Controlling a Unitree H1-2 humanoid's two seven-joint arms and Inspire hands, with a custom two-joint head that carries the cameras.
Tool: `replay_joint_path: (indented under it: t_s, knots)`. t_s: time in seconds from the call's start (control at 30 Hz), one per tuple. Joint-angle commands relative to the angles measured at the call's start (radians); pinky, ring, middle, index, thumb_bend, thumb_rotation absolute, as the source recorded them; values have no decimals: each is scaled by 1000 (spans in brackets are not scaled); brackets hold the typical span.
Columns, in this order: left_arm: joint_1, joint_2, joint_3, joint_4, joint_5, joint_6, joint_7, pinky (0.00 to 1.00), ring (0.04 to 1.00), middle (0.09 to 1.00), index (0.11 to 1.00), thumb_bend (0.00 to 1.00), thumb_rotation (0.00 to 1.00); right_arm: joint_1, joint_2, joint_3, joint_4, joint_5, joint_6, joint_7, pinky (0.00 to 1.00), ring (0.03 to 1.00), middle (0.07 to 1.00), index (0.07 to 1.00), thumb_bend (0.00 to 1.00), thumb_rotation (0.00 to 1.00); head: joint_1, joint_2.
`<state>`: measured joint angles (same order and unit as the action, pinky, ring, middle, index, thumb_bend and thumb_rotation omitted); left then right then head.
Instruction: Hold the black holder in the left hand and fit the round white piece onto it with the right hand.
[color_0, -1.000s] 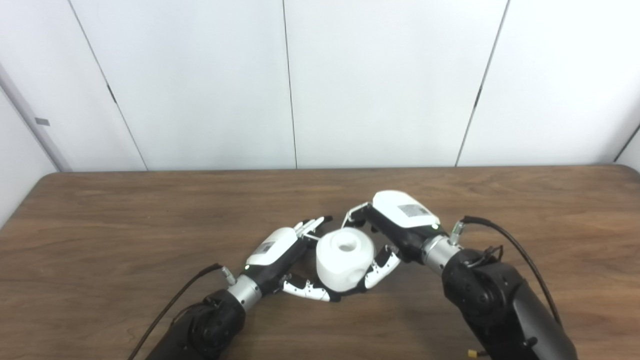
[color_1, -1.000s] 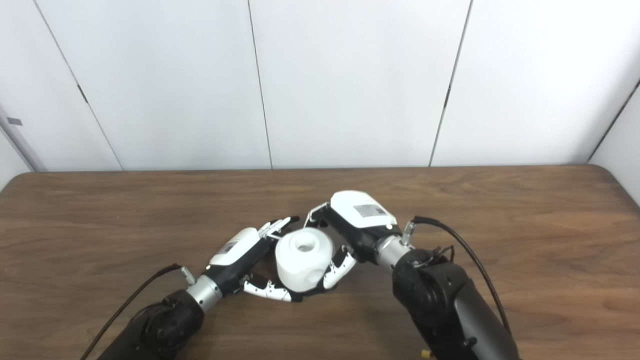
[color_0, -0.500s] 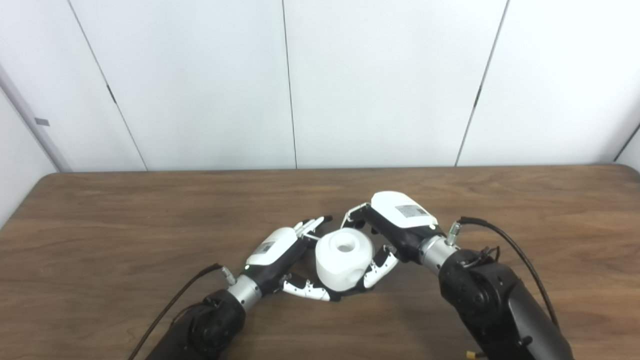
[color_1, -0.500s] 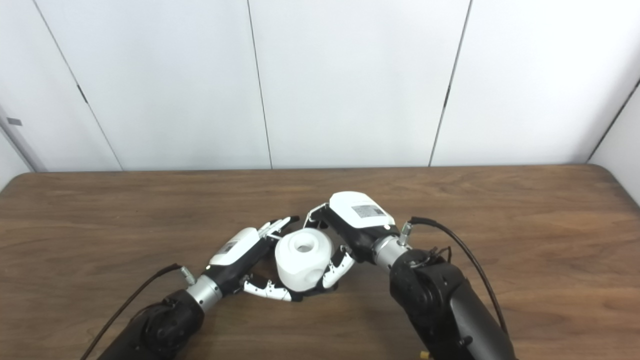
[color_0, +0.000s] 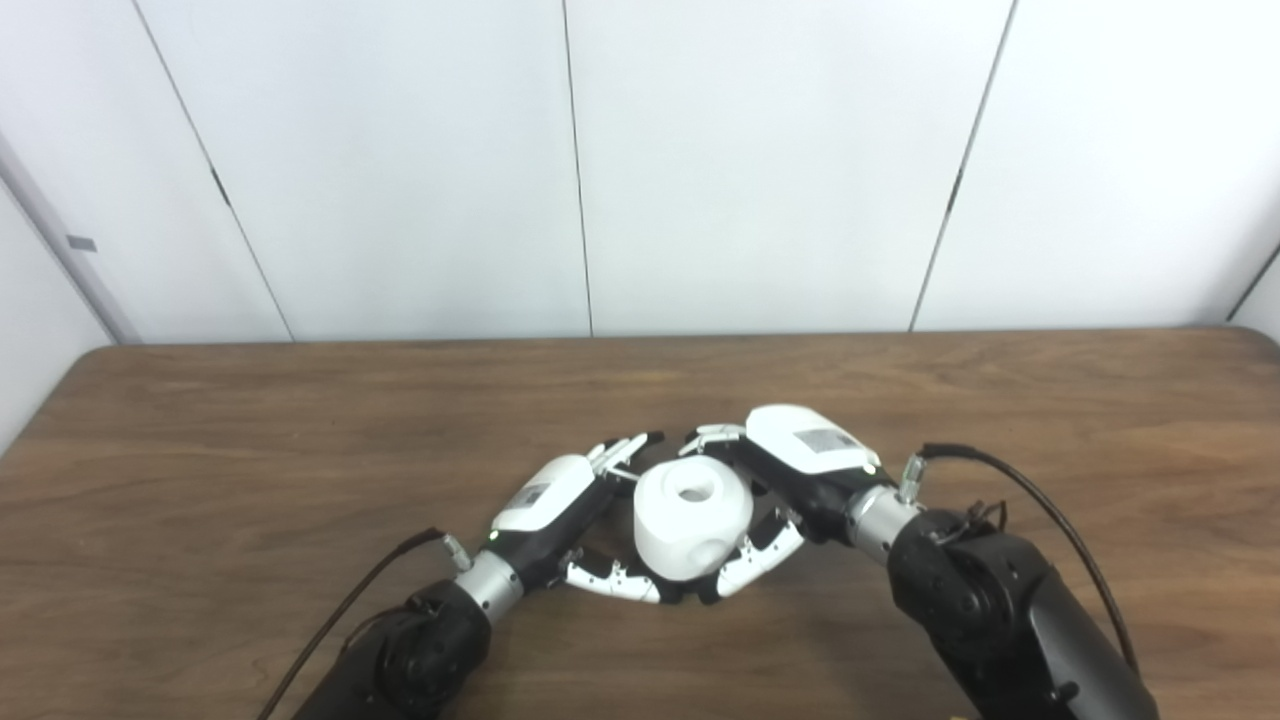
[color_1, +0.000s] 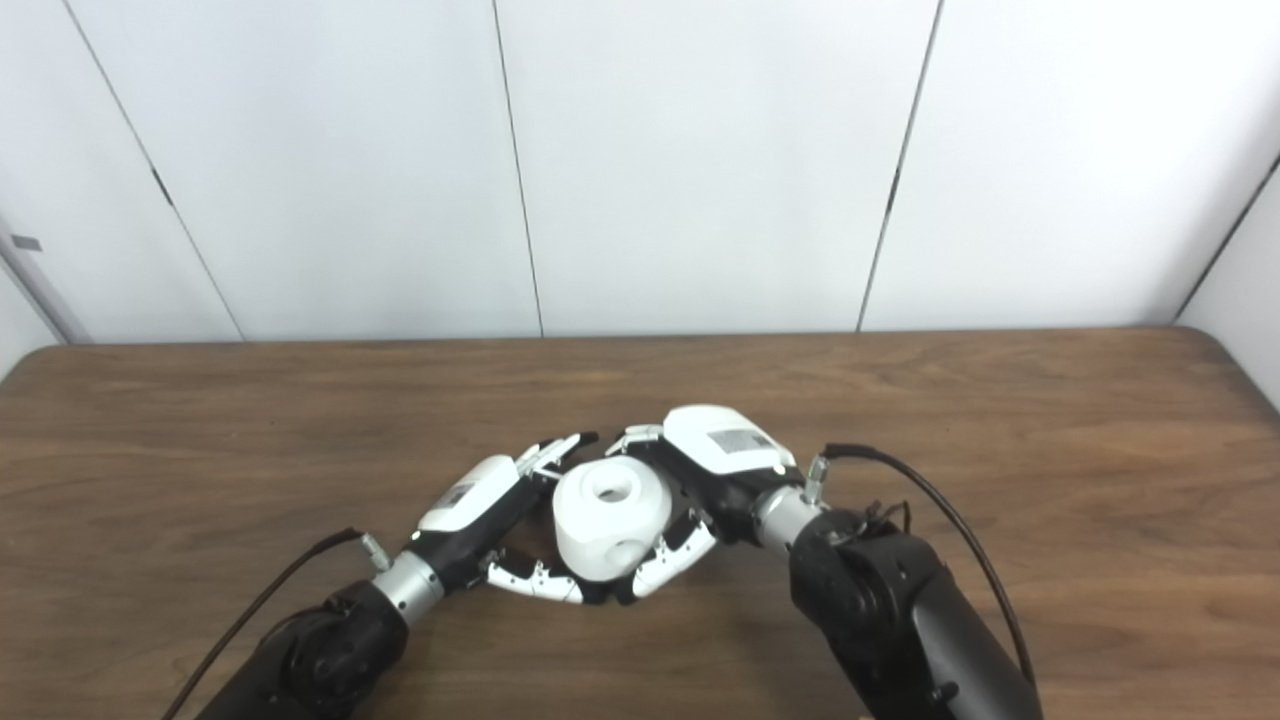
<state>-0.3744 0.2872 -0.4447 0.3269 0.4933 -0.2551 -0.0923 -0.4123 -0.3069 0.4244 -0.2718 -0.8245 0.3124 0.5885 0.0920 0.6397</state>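
Note:
The round white piece (color_0: 692, 517), a squat drum with a hole in its top and a dimple on its front, sits low over the table between my two hands. My right hand (color_0: 790, 470) is open around it, fingers reaching behind its far right side and thumb under its front. My left hand (color_0: 565, 510) cradles the other side, fingers behind the piece and thumb (color_0: 610, 580) stretched beneath it. Of the black holder only a dark sliver (color_1: 605, 592) shows under the white piece, at the thumb tips; the rest is hidden.
The brown wooden table (color_0: 250, 450) runs wide to both sides and back to the white panelled wall (color_0: 760, 160). Black cables trail from both wrists, the right one (color_0: 1010, 480) arching over the table.
My right hand has dropped lower and rolled over the white piece, its thumb sliding further left under the front. The piece has tipped slightly. The left hand has stayed put.

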Motion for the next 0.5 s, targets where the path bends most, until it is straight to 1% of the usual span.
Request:
replay_joint_path:
  t_s: [0.0,0.23,0.47]
  knots:
    - [30,4,-39,30,35,47,-81,1000,1000,999,484,524,61,-24,4,-11,-34,6,4,7,562,776,909,1000,936,351,1,0]
    - [29,2,-39,32,34,52,-82,1000,1000,998,484,524,60,-24,6,-16,-41,-6,10,13,546,759,884,969,895,326,4,7]
    - [35,8,-37,21,33,51,-85,1000,1000,996,484,524,61,-26,9,-26,-49,-8,24,13,557,768,878,965,867,310,1,10]
